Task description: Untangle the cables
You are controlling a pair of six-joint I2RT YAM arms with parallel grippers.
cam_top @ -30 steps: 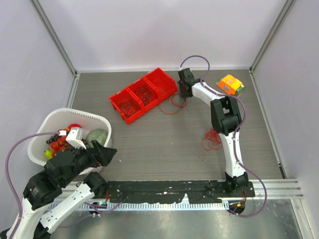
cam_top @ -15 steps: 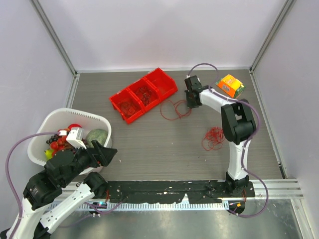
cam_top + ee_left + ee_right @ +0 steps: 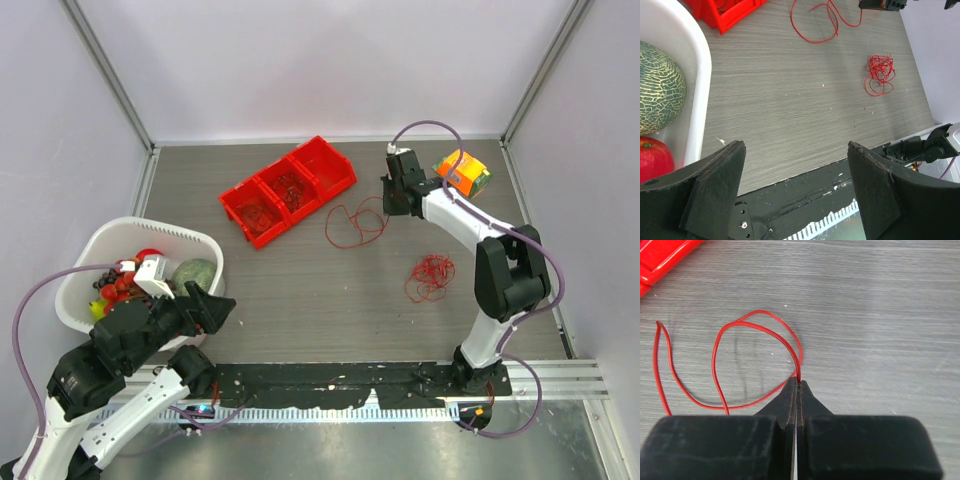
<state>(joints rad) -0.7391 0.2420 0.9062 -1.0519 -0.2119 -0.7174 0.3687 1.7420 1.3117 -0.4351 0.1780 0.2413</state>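
Note:
A thin red cable (image 3: 352, 225) lies in loose loops on the table right of the red bin. My right gripper (image 3: 397, 203) is shut on one end of it; in the right wrist view the wire (image 3: 742, 340) runs out from between the closed tips of the gripper (image 3: 799, 382). A tangled clump of red cable (image 3: 430, 275) lies further front, apart from the gripper, and shows as a clump (image 3: 880, 72) in the left wrist view. More cables sit inside the red bin (image 3: 287, 190). My left gripper (image 3: 797, 150) hangs open and empty over the table's near edge.
A white basket (image 3: 205, 243) with a melon (image 3: 193, 273) and other fruit stands at the front left, beside my left arm. An orange box (image 3: 461, 170) lies at the back right, close to the right arm. Walls close in the table at the back and sides.
My right gripper has closed on the red cable and drawn it rightward away from the red bin, spreading its loops on the table. The left arm has stayed still.

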